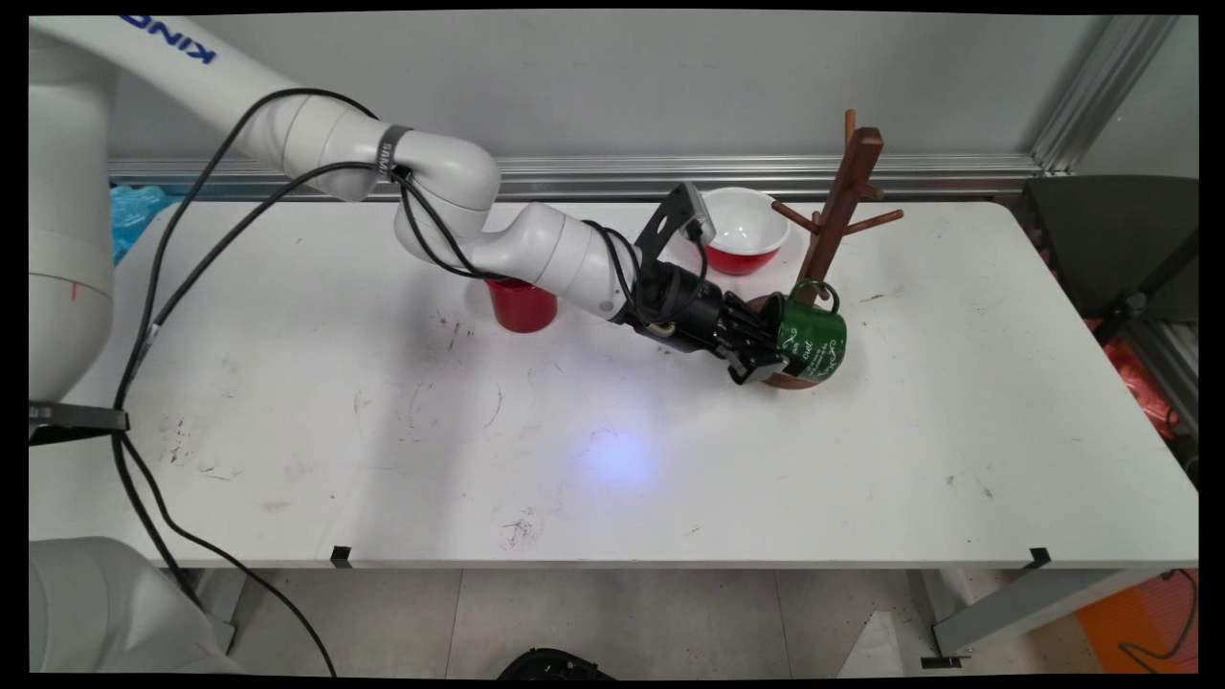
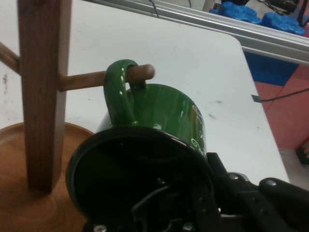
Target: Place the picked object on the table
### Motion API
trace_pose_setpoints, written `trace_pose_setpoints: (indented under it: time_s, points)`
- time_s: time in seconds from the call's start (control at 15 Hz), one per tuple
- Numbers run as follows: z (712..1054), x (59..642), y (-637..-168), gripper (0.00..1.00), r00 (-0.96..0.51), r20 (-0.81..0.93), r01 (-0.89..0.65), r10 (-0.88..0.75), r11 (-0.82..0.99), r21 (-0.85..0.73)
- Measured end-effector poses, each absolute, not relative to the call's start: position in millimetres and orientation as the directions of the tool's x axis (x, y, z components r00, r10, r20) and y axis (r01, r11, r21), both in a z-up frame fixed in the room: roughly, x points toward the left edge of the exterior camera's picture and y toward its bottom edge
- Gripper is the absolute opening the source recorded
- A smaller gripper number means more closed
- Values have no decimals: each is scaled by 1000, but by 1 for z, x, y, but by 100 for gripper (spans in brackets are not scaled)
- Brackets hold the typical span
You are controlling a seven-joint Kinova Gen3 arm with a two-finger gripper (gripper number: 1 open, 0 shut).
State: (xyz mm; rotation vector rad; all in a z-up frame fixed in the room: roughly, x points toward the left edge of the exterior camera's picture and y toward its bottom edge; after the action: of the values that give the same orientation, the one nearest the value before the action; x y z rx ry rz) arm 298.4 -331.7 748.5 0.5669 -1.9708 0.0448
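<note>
Clamped on the rim of the green mug (image 1: 813, 340) (image 2: 164, 108): gripper (image 1: 766, 364) (image 2: 200, 169), one finger seemingly inside the mouth, the other against the outer wall. Tipped on its side, mouth toward the hand, handle looped over a low peg (image 2: 140, 73) of the wooden mug tree (image 1: 842, 191) (image 2: 43, 96) – hanging just above the round base (image 2: 19, 203). Toward the table's (image 1: 670, 478) far edge, right of middle. Beside the tree near that far edge – a red bowl (image 1: 742, 234); further left, partly behind the arm, a red cup (image 1: 522, 306).

red cup (image 1: 522, 304) half behind arm, mug tree (image 2: 43, 92) top cropped in hand view
</note>
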Motion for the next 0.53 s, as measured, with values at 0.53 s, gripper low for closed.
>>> trace_pose_setpoints:
  time_s: [0.53]
  points:
    - [783, 301, -323, 0, -349, 871, -386, -347, 900, 203]
